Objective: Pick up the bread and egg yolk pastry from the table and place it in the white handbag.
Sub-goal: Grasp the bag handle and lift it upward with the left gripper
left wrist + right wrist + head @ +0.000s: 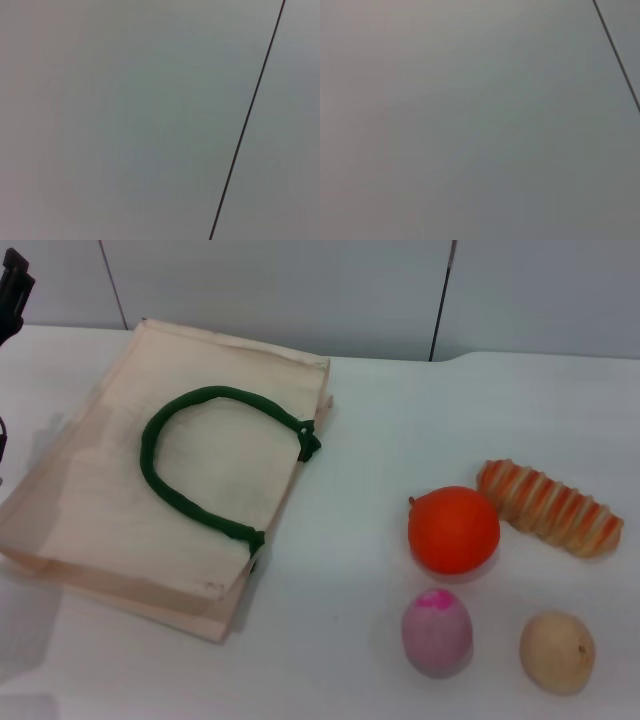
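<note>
Black left tool [14, 295] cut off at edge.

1. Shows a white handbag [150, 510] lying flat on the left of a white table [360, 440], its dark green handle [190, 455] looped over the top face.
2. Places the bread [550, 507] far right, just beside an orange ball [453, 530].
3. Sets a pink-topped mauve egg [437, 632] nearer, left of the egg yolk pastry [557, 652].
4. Catches a black part of the left arm [12, 295] at the top left edge.
</note>
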Robot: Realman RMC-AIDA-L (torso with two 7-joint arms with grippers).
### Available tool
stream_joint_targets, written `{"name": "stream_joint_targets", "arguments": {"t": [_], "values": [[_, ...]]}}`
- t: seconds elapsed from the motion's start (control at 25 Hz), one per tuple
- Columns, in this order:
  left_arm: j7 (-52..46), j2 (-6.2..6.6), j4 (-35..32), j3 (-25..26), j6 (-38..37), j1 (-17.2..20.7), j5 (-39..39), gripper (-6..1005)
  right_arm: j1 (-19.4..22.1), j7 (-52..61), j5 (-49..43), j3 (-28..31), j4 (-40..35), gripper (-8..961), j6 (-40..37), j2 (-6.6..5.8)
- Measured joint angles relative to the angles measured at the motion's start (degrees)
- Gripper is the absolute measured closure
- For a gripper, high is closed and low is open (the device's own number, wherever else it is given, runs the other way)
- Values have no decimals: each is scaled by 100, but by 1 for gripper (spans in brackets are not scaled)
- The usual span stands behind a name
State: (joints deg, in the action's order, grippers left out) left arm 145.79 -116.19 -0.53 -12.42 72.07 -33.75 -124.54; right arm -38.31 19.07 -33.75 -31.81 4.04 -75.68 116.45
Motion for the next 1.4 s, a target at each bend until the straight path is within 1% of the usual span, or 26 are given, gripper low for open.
{"name": "stream_joint_targets", "arguments": {"t": [0.52,0.72,0.76,0.84,0.96,1.12,1.2,1.24,1.4], "values": [[-31,2,3,-15,0,0,36,169,-1,0,0,-11,0,130,0,0],[-192,16,1,-41,-9,0,179,174,-1,0,0,-26,0,130,22,-1],[-439,40,-29,-44,-106,-11,385,175,-1,0,0,-35,0,130,28,-3],[-589,58,-80,-47,-181,-25,502,177,-2,0,-11,-82,-1,130,29,-7],[-905,68,-286,-53,-337,-37,902,180,-15,-1,-179,-179,-18,130,16,-10],[-1416,82,-507,-53,-755,-84,1404,183,-36,21,-305,-205,-26,129,71,-21],[-1854,114,-643,-52,-1013,-121,1805,185,-44,52,-317,-210,-14,129,108,-30],[-2276,134,-787,-52,-1196,-149,2173,186,-47,60,-334,-211,-10,129,117,-33],[-3311,142,-1312,-50,-1422,-194,3122,190,-47,69,-437,-212,-22,129,128,-35]]}}
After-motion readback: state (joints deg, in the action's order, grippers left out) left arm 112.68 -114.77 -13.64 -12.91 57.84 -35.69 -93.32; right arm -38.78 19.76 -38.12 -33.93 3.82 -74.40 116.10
